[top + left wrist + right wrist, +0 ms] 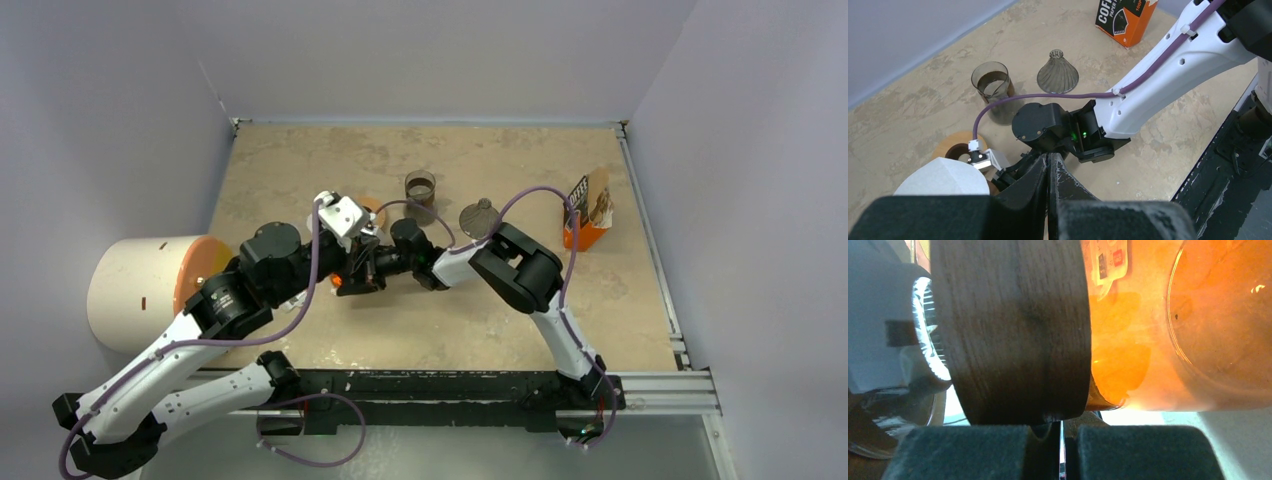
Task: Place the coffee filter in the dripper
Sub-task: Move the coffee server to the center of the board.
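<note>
The dripper [1058, 74] is standing mouth-down on the bench [290, 160] with its narrow tip pointing up. It is sitting between a smoky grey glass cup [993, 82] and a black-and-orange packet [1125, 15], which is standing near the far right edge. The coffee filter [943, 179] is showing as a pale, creased paper shape at the lower left of the left wrist view. It is lying just beside the left end effector [1049, 172] and well apart from the dripper; whether anything is touching it cannot be told. A tan ring [954, 145] with a dark centre is lying just beyond the paper. The left end effector is showing its fingers pressed together, with nothing visible between them. Both arms are meeting near the middle of the bench. The right end effector [1060, 452] is sitting with its pads together, only a thin bright line between them. It is directly beneath a dark wood-like collar [1013, 330] that is filling much of its view. An orange glass vessel [1198, 325] is adjoining that collar on the right.
</note>
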Robot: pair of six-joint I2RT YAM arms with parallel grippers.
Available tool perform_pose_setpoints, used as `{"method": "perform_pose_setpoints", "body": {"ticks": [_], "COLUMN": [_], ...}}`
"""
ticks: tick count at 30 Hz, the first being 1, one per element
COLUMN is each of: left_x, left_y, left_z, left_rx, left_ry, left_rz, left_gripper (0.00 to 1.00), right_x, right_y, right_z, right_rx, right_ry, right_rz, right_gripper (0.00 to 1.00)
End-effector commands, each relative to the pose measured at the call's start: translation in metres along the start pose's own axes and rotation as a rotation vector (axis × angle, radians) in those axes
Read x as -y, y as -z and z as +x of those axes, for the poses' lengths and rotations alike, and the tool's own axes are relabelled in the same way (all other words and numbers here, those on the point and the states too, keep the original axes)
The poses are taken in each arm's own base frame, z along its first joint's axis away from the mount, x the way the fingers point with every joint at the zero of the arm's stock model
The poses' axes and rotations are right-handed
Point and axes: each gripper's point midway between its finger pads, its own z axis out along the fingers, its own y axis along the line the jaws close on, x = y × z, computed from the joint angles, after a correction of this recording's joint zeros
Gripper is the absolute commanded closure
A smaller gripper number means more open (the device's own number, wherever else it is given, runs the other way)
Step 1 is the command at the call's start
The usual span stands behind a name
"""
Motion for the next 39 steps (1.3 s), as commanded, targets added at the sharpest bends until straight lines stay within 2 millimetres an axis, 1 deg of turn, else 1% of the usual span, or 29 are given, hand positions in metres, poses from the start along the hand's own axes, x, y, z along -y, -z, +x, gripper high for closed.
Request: {"method": "perform_pose_setpoints", "body": {"ticks": [1, 4, 8, 12, 16, 18, 22, 25, 28, 30, 31, 33, 36, 39], "left_x": [-0.005, -0.005, -0.005, -0.006, -0.006, -0.006, -0.006, -0.009, -0.012, -0.014, -0.016, -0.018, -0.019, -0.021], "left_y": [0.002, 0.002, 0.003, 0.003, 0.003, 0.003, 0.002, 0.001, -0.001, -0.001, -0.001, -0.001, -0.001, -0.001], "left_z": [-0.006, -0.006, -0.006, -0.006, -0.006, -0.005, -0.004, -0.004, -0.002, -0.001, -0.001, -0.001, -0.001, -0.001], "left_rx": [0.030, 0.029, 0.031, 0.032, 0.032, 0.029, 0.026, 0.024, 0.015, 0.013, 0.013, 0.014, 0.016, 0.015], "left_ry": [-0.011, -0.010, -0.010, -0.008, -0.007, -0.006, -0.004, -0.002, 0.004, 0.006, 0.008, 0.010, 0.014, 0.016], "left_rz": [-0.021, -0.021, -0.023, -0.025, -0.026, -0.025, -0.028, -0.044, -0.065, -0.079, -0.086, -0.098, -0.110, -0.119], "left_gripper": [1.00, 1.00, 1.00, 1.00, 1.00, 1.00, 1.00, 1.00, 1.00, 1.00, 0.97, 0.92, 0.85, 0.79], "right_x": [-0.020, -0.023, -0.023, -0.019, -0.017, -0.016, -0.025, -0.028, -0.024, -0.019, -0.018, -0.020, -0.033, -0.044], "right_y": [-0.011, -0.013, -0.011, -0.003, 0.010, 0.018, 0.034, 0.047, 0.062, 0.072, 0.077, 0.088, 0.107, 0.131], "right_z": [-0.004, -0.007, -0.005, 0.003, 0.016, 0.023, 0.034, 0.044, 0.057, 0.065, 0.066, 0.067, 0.060, 0.048], "right_rx": [-0.027, -0.027, -0.026, -0.020, -0.016, -0.008, 0.008, 0.017, 0.019, 0.025, 0.035, 0.061, 0.121, 0.183], "right_ry": [0.034, 0.037, 0.035, 0.024, 0.019, 0.023, 0.045, 0.061, 0.070, 0.075, 0.082, 0.107, 0.180, 0.245], "right_rz": [-0.042, -0.046, -0.041, -0.030, -0.014, -0.002, 0.009, 0.031, 0.078, 0.115, 0.135, 0.173, 0.232, 0.320], "right_gripper": [1.00, 1.00, 1.00, 1.00, 1.00, 1.00, 1.00, 1.00, 0.98, 0.95, 0.93, 0.88, 0.82, 0.75]}}
